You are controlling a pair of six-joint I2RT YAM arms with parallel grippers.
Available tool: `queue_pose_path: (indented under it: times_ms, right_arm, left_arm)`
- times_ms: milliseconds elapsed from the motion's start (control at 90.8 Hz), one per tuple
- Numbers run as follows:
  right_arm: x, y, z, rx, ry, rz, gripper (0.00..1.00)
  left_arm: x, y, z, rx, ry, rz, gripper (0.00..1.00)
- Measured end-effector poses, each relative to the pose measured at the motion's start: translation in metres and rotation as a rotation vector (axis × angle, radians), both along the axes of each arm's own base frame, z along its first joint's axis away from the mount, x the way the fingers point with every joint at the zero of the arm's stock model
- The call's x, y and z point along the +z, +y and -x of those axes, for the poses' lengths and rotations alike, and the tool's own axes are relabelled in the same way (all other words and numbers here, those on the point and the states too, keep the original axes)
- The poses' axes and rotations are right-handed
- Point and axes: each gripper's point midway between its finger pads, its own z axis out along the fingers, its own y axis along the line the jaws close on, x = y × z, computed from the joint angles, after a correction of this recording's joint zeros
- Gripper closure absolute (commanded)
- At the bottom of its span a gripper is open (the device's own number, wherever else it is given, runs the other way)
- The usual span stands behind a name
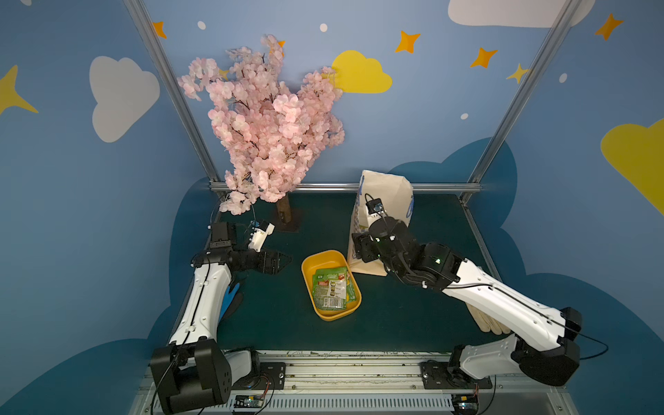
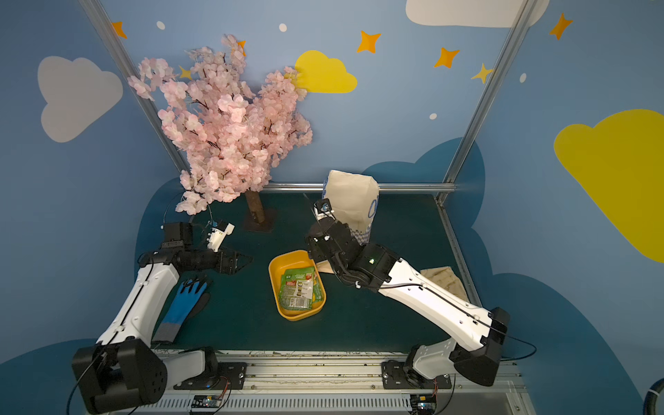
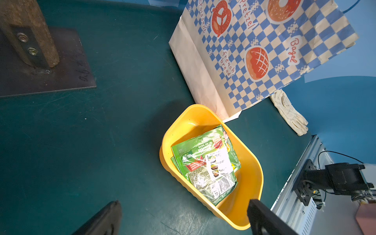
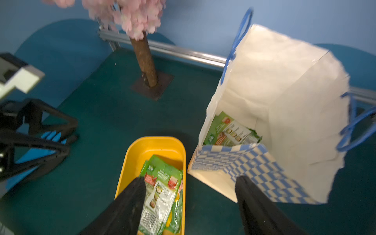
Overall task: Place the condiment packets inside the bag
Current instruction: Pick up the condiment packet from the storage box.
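Several green condiment packets lie stacked in a yellow tray. Just behind and to the right of it stands the checkered paper bag, mouth open. One packet lies at its bottom. My right gripper hovers open and empty over the gap between tray and bag. My left gripper is open and empty, left of the tray.
A pink blossom tree on a metal base plate stands at the back left. A blue glove lies under my left arm. A white glove lies at the right edge. A metal rail runs along the front.
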Motion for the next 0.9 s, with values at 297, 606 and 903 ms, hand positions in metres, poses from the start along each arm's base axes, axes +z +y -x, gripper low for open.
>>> queue_pose_path:
  times_ms: [297,606,903]
  right_arm:
    - [-0.12,0.031,0.044,0.009,0.337,-0.049,0.17]
    - [-0.192,0.067,0.048,-0.058,0.547,-0.098,0.17]
    - [-0.229,0.068,0.036,-0.154,0.561,-0.075,0.17]
  left_arm:
    - [-0.001,0.0,0.0,0.001,0.002,0.0,0.0]
    - [-0.001,0.0,0.0,0.002,0.003,-0.002,0.0]
    - [-0.002,0.0,0.0,0.002,0.007,-0.002,0.0]
